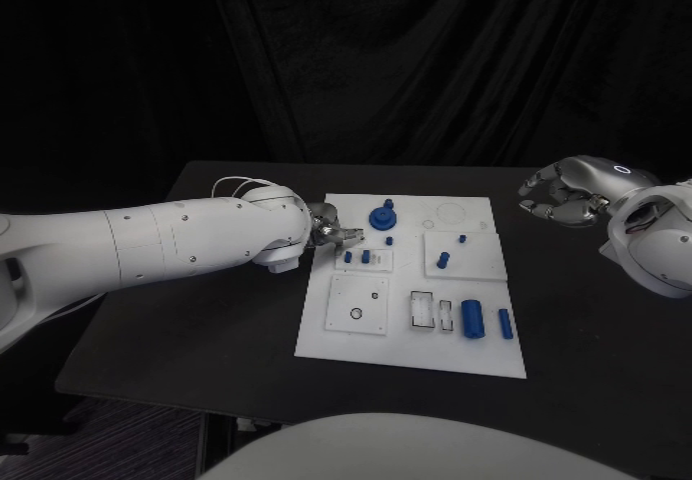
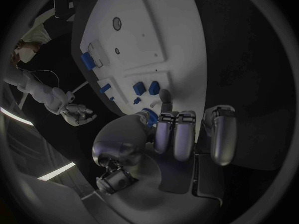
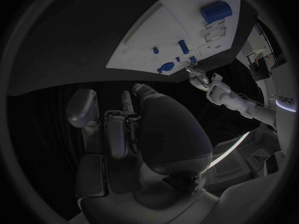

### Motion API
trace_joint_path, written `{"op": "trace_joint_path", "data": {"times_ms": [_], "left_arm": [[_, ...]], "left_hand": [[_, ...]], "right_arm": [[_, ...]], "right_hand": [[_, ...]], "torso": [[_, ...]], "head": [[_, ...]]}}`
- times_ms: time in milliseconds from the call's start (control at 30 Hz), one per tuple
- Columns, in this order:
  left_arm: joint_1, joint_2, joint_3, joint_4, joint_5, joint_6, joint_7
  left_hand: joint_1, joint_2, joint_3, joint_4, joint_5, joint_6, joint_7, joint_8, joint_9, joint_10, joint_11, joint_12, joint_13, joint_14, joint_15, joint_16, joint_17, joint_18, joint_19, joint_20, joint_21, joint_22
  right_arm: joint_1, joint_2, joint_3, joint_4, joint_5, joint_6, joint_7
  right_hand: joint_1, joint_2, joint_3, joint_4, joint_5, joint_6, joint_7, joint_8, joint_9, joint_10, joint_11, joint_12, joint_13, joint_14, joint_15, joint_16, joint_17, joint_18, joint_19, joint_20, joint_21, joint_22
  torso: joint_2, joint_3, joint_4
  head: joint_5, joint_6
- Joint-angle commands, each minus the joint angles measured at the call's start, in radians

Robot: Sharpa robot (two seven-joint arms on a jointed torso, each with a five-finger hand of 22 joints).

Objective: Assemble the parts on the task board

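The white task board (image 1: 325, 340) lies mid-table. At its far end stands a round blue knob (image 1: 384, 217), with small blue pegs (image 1: 366, 257) in front of it and another peg (image 1: 443, 259) to their right. A large blue cylinder (image 1: 473, 318) and a thinner one (image 1: 505, 322) lie near the front right. My left hand (image 1: 332, 233) hovers at the board's far left edge, fingers stretched toward the knob (image 2: 147, 116) and holding nothing. My right hand (image 1: 570, 192) hangs over the bare table right of the board with its fingers curled in on nothing.
The black table (image 1: 173, 330) has free room to the left, right and front of the board. A square plate with a ring (image 1: 358, 305) and rectangular slots (image 1: 423, 310) sit in the board's near half.
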Motion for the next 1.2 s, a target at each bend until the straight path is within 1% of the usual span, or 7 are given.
{"op": "trace_joint_path", "data": {"times_ms": [33,433,533,567,633,933,1200], "left_arm": [[0.0,-0.012,0.001,0.011,-0.056,-0.219,0.164],[0.022,-0.035,0.002,0.033,-0.216,-0.4,0.421],[0.026,-0.024,0.002,0.018,-0.225,-0.349,0.523],[0.026,-0.017,0.002,0.008,-0.227,-0.325,0.556],[0.027,-0.003,0.002,-0.012,-0.23,-0.287,0.597],[0.02,0.081,0.002,-0.144,-0.255,-0.141,0.71],[0.006,0.143,0.002,-0.224,-0.392,-0.185,0.753]], "left_hand": [[0.063,-0.014,-0.01,0.002,0.051,-0.033,0.0,0.049,0.031,0.104,-0.008,0.003,0.263,0.107,-0.003,0.003,0.264,0.013,0.018,-0.005,-0.005,0.218],[0.285,-0.062,0.009,-0.003,0.165,-0.227,0.039,0.045,0.003,0.1,0.024,0.0,0.262,0.107,0.025,0.003,0.264,0.028,-0.047,0.012,-0.074,0.194],[0.45,-0.117,0.083,0.0,0.175,-0.37,0.101,-0.093,-0.1,-0.487,0.107,-0.374,0.1,-0.241,0.119,-0.16,0.089,0.059,-0.318,0.059,-0.3,0.122],[0.518,-0.134,0.12,-0.005,0.167,-0.398,0.128,-0.131,-0.136,-0.942,0.159,-0.668,-0.019,-0.703,0.17,-0.399,-0.111,0.068,-0.502,0.079,-0.437,0.079],[0.594,-0.164,0.18,-0.003,0.128,-0.431,0.142,-0.218,-0.211,-0.994,0.183,-0.823,-0.152,-0.837,0.193,-0.473,-0.204,0.06,-0.559,0.107,-0.46,0.073],[0.742,-0.275,0.482,-0.145,0.069,-0.392,0.074,-0.341,-0.588,-0.954,0.151,-1.144,-0.583,-0.371,0.113,-0.369,-0.228,0.054,-0.159,0.103,-0.131,0.164],[0.693,-0.281,0.44,-0.15,-0.11,-0.351,0.023,-0.335,-0.694,-0.913,0.112,-1.149,-0.664,-0.33,0.082,-0.38,-0.282,0.039,-0.089,0.075,-0.084,0.181]], "right_arm": [[-0.002,-0.004,0.001,0.005,-0.003,-0.014,-0.012],[-0.002,-0.006,0.001,0.01,-0.003,-0.049,0.006],[-0.002,-0.005,0.001,0.01,-0.003,-0.053,0.01],[-0.002,-0.005,0.001,0.009,-0.003,-0.054,0.011],[-0.002,-0.005,0.001,0.008,-0.003,-0.055,0.012],[-0.002,-0.013,0.001,0.012,-0.003,-0.059,0.014],[-0.002,-0.017,0.001,0.016,-0.003,-0.059,0.014]], "right_hand": [[-0.001,-0.007,0.006,-0.002,0.005,-0.006,0.002,-0.002,-0.001,0.098,0.005,-0.001,0.26,0.092,0.006,-0.004,0.237,0.013,-0.008,-0.002,-0.006,0.129],[0.0,-0.006,0.008,-0.003,0.007,-0.002,0.001,0.0,-0.001,0.099,0.004,0.0,0.261,0.093,0.005,-0.001,0.239,0.013,-0.006,-0.002,-0.003,0.129],[0.0,-0.006,0.009,-0.004,0.007,-0.001,0.001,0.001,0.0,0.1,0.004,0.0,0.261,0.093,0.005,0.0,0.239,0.013,-0.006,-0.002,-0.002,0.13],[0.0,-0.006,0.009,-0.004,0.008,0.001,0.001,0.002,0.0,0.1,0.004,0.0,0.261,0.094,0.005,0.001,0.24,0.013,-0.006,-0.002,-0.002,0.13],[0.0,-0.006,0.009,-0.004,0.008,0.001,0.001,0.002,0.0,0.1,0.004,0.0,0.261,0.094,0.005,0.001,0.24,0.013,-0.006,-0.002,-0.002,0.13],[0.0,-0.007,0.009,-0.004,0.009,0.002,0.001,0.003,0.0,0.091,0.004,-0.006,0.256,0.093,0.005,0.0,0.239,0.012,-0.005,-0.002,-0.002,0.13],[0.0,-0.007,0.009,-0.004,0.01,0.003,0.001,0.003,0.0,0.089,0.004,-0.008,0.254,0.094,0.005,0.0,0.24,0.012,-0.005,-0.002,-0.001,0.13]], "torso": [[-0.001,0.0003,-0.001],[0.0,0.0001,-0.0005],[0.0,0.0002,-0.0002],[0.0,0.0002,-0.0002],[0.0,0.0005,-0.0005],[0.0,0.0004,-0.0008],[0.0,-0.0007,-0.001]], "head": [[-0.003,0.0],[-0.006,0.0],[-0.007,0.0],[-0.009,0.0],[-0.009,0.0],[-0.018,0.0],[-0.021,0.0]]}}
